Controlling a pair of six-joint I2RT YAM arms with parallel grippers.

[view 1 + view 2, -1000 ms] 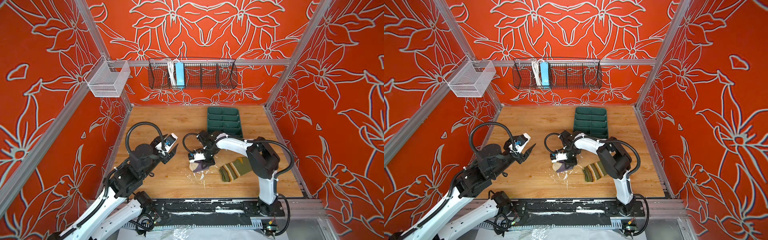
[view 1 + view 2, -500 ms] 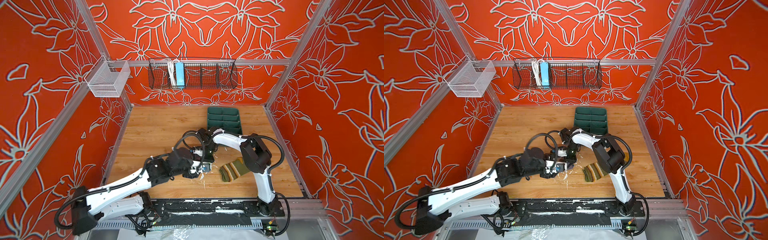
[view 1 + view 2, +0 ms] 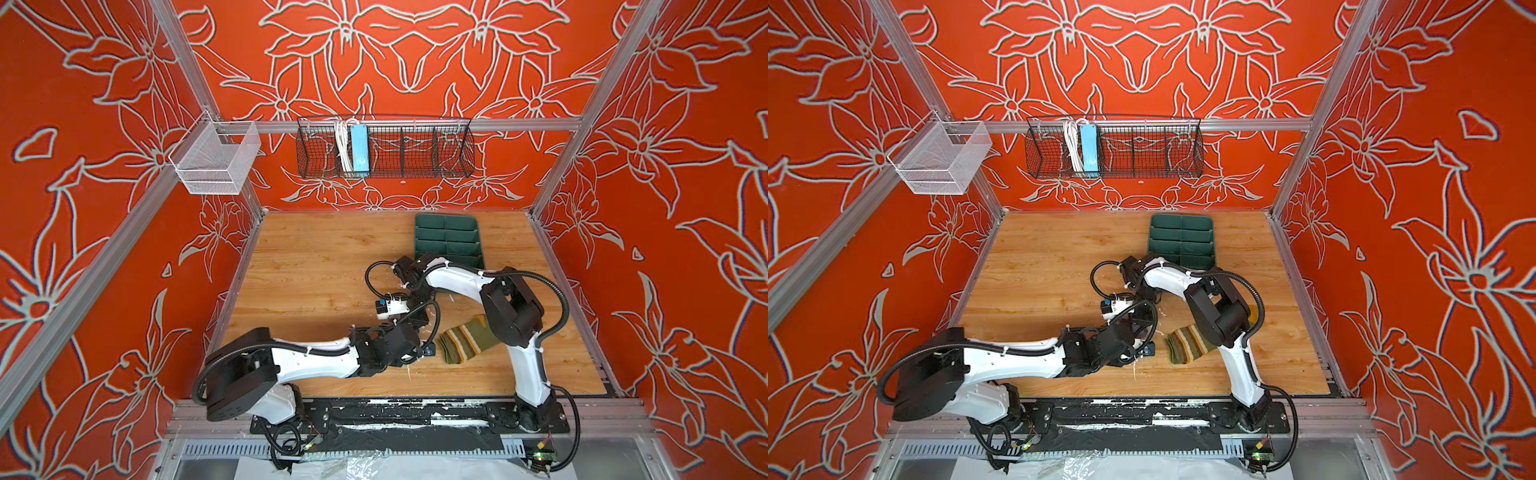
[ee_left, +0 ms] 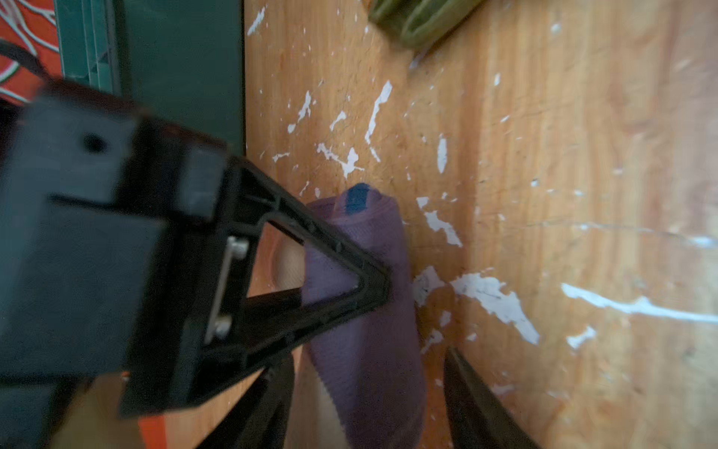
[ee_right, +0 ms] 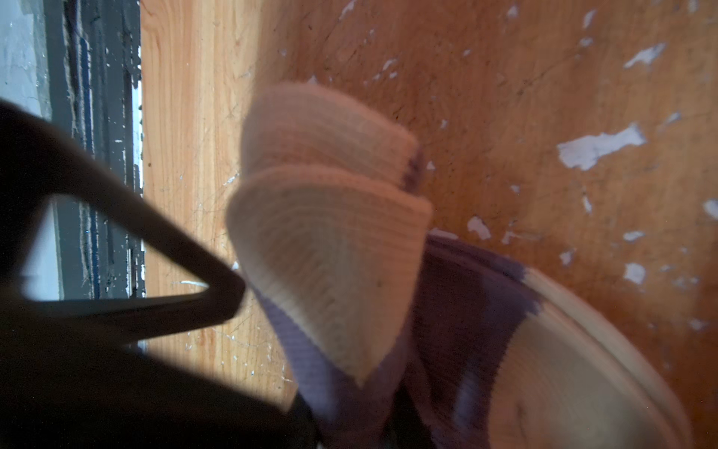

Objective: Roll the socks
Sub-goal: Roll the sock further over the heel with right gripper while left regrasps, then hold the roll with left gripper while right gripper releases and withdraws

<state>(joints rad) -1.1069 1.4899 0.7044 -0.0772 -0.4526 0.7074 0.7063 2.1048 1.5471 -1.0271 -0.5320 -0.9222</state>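
While right gripper (image 4: 371, 287) seemingly pinches purple sock (image 4: 375, 233), left gripper (image 4: 369, 383) has arrived, jaws spread

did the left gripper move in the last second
Yes: the left gripper swung right, toward the green striped sock, and is now at the purple sock.

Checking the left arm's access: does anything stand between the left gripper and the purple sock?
Nothing visible does. The purple sock lies bare inside the open left gripper; the right gripper pinches it farther along.
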